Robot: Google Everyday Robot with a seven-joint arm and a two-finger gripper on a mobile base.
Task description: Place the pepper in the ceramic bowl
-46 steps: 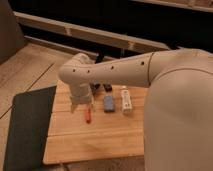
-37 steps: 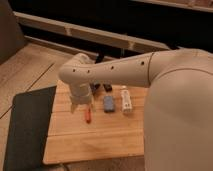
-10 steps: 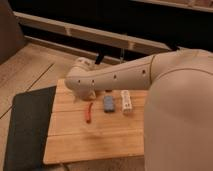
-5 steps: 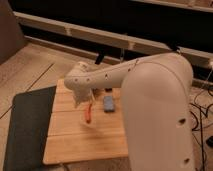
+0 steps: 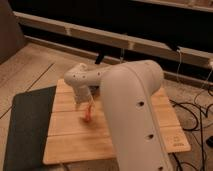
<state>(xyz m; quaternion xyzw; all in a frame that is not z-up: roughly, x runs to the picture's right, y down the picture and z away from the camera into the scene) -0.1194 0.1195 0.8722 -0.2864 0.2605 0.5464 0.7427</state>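
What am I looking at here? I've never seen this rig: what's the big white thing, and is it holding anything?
The big white shape is the robot's single arm, seen by its one camera looking down over it. At its tip sits the gripper, low over a wooden board, right at the small red-orange pepper. Whether it grips the pepper I cannot tell. A dark mat lies at the picture's left, cables at its right. No bowl shows; the arm hides much of the board.
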